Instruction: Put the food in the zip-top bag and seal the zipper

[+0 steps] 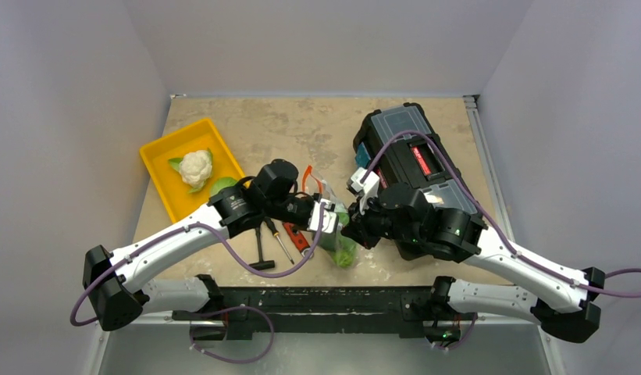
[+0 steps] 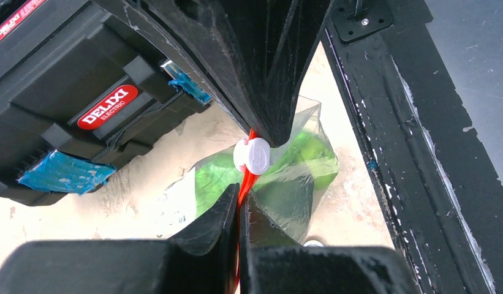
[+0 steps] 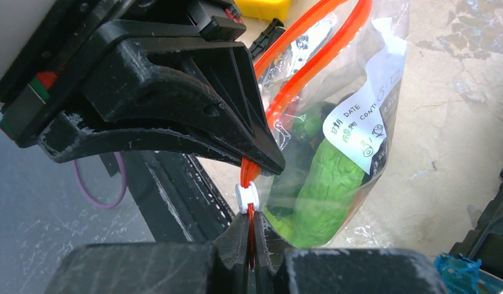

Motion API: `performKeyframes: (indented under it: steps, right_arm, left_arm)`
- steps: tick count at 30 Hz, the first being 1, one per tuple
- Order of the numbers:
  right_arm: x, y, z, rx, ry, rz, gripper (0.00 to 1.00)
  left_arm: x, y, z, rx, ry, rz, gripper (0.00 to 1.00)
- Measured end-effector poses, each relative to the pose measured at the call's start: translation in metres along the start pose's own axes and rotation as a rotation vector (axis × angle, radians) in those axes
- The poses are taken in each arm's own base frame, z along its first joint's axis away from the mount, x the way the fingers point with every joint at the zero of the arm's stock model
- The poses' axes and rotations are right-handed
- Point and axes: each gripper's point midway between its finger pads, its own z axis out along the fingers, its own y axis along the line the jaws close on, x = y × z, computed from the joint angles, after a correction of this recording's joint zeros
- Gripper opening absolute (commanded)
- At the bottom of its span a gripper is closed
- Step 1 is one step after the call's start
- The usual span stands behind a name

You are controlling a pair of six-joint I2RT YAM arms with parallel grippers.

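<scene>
Zip-top bag (image 3: 353, 73) held up between my arms beside the black toolbox (image 1: 414, 168), green food (image 3: 322, 190) already inside. Sealing step: left fingers (image 2: 212, 223) and right fingers (image 3: 233, 236) both clenched on the red-orange zipper (image 3: 298, 86), white slider (image 2: 252, 155) between them, and the far tracks look parted. Next, I judge: anchor one end and draw the slider along.

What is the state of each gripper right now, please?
Left gripper: closed, pinching the zipper.
Right gripper: closed, pinching the same zipper.
</scene>
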Motion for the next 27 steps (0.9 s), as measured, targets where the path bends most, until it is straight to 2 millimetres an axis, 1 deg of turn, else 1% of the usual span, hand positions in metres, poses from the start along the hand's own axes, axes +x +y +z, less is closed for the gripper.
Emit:
performKeyframes:
  steps: [1,2,5,7,8,11,13,15,17,19,22,24,26,27]
  right_arm:
    - [0.001,0.0,0.001,0.002,0.007,-0.001,0.0]
    - [0.001,0.0,0.001,0.003,0.008,-0.002,0.0]
    - [0.001,-0.001,0.002,0.004,0.012,-0.006,0.0]
    - [0.001,-0.001,0.003,0.005,0.014,-0.006,0.0]
    - [0.001,-0.001,0.003,0.005,0.014,-0.006,0.0]
    - [0.0,-0.001,0.005,0.002,0.006,-0.015,0.0]
    - [-0.001,-0.001,0.006,0.0,-0.002,-0.024,0.0]
    - [-0.002,-0.001,0.007,-0.001,-0.006,-0.032,0.0]
    - [-0.003,-0.001,0.007,-0.002,-0.009,-0.04,0.0]
    - [-0.002,-0.001,0.007,-0.003,-0.009,-0.05,0.0]
    - [-0.001,-0.001,0.005,-0.009,-0.01,-0.063,0.0]
    - [-0.001,-0.002,0.004,-0.006,-0.013,-0.07,0.0]
    - [-0.001,-0.002,0.004,-0.007,-0.016,-0.078,0.0]
    - [-0.001,-0.002,0.004,-0.008,-0.017,-0.081,0.0]
  left_arm:
    - [0.001,0.0,0.0,-0.001,0.003,-0.003,0.04]
    - [0.001,0.0,0.0,-0.002,0.005,-0.006,0.1]
    - [-0.001,0.001,0.0,-0.007,0.0,-0.019,0.39]
    - [-0.005,0.001,0.0,-0.007,-0.02,-0.034,0.63]
    - [-0.009,0.001,0.0,-0.006,-0.034,-0.041,0.65]
    - [-0.023,-0.002,-0.001,0.011,-0.093,-0.07,0.65]
    - [-0.031,-0.005,-0.001,0.027,-0.128,-0.081,0.59]
    - [-0.036,-0.007,-0.001,0.04,-0.148,-0.091,0.48]
    - [-0.038,-0.009,-0.001,0.06,-0.159,-0.105,0.34]
    - [-0.041,-0.009,0.001,0.077,-0.16,-0.114,0.27]
    - [-0.041,-0.006,0.003,0.085,-0.159,-0.125,0.22]
    - [-0.041,-0.005,0.003,0.087,-0.159,-0.129,0.23]
    - [-0.041,-0.005,0.002,0.089,-0.161,-0.131,0.34]
    - [-0.041,-0.005,0.002,0.089,-0.161,-0.13,0.36]
